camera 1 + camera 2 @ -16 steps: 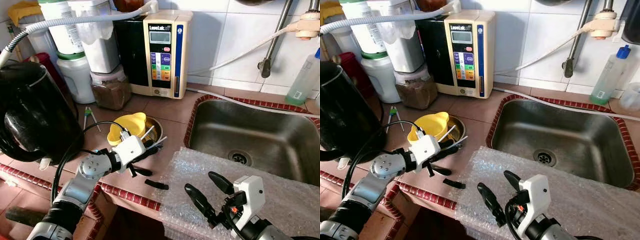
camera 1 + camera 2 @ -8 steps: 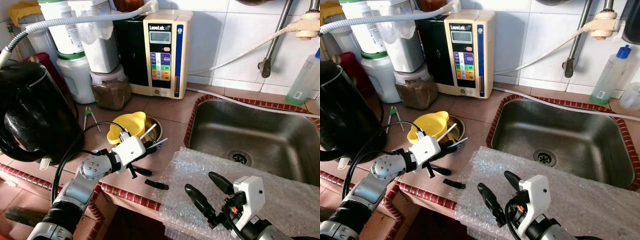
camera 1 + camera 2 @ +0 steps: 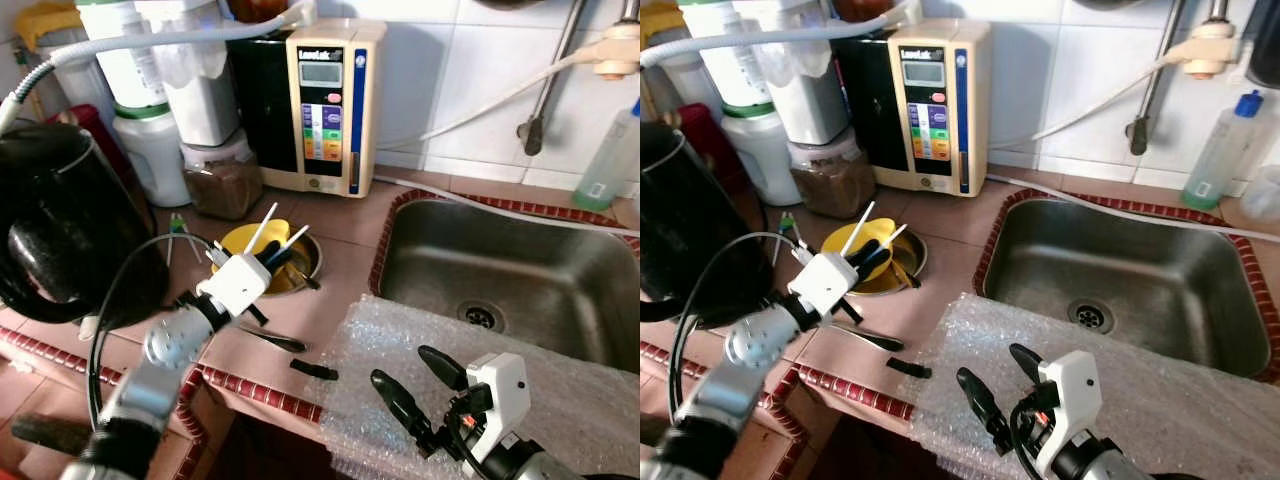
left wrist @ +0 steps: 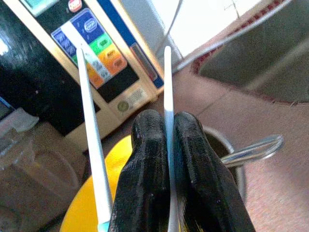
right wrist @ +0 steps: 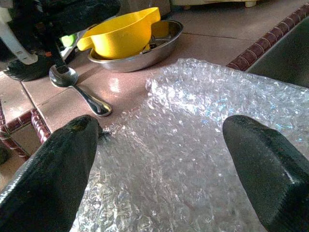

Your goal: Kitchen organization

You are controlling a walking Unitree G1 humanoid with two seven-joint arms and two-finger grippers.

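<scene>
Your left gripper [image 3: 268, 255] pinches white chopsticks [image 4: 166, 96] above the steel bowl [image 3: 305, 262]. Your right gripper [image 3: 412, 378] hangs wide open, holding nothing, over the bubble wrap.

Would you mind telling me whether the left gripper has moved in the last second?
Yes. The left gripper, shut on white chopsticks, has lifted from the counter edge up over the yellow bowl, toward the water ionizer.
</scene>
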